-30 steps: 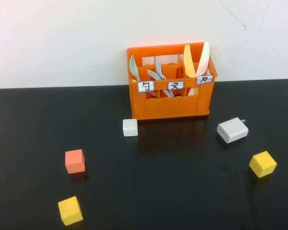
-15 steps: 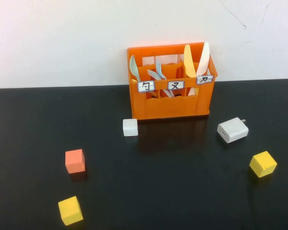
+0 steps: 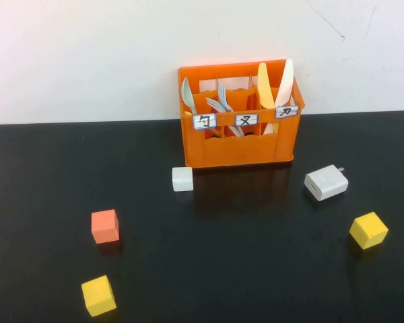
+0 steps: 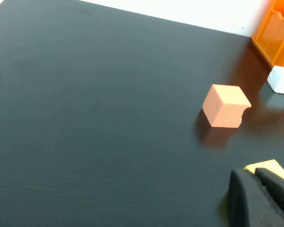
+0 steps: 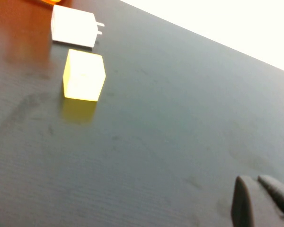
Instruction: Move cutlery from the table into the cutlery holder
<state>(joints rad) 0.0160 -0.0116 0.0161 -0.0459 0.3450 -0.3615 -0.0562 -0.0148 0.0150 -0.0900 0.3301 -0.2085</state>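
The orange cutlery holder [image 3: 239,145] stands at the back of the black table against the white wall. All the cutlery I see stands inside it: a pale spoon [image 3: 187,95] in its left compartment, light blue forks [image 3: 222,101] in the middle, and pale yellow knives [image 3: 265,86] on the right. Neither arm shows in the high view. In the left wrist view, my left gripper [image 4: 252,174] is shut and empty, well above the table in front of a yellow cube [image 4: 273,167]. My right gripper [image 5: 253,180] is shut and empty above bare table.
On the table lie a white cube [image 3: 182,179], an orange cube [image 3: 105,226], a yellow cube [image 3: 98,295] at the front left, a white charger block [image 3: 326,182] and another yellow cube [image 3: 368,230] on the right. The holder's corner [image 4: 274,33] shows in the left wrist view.
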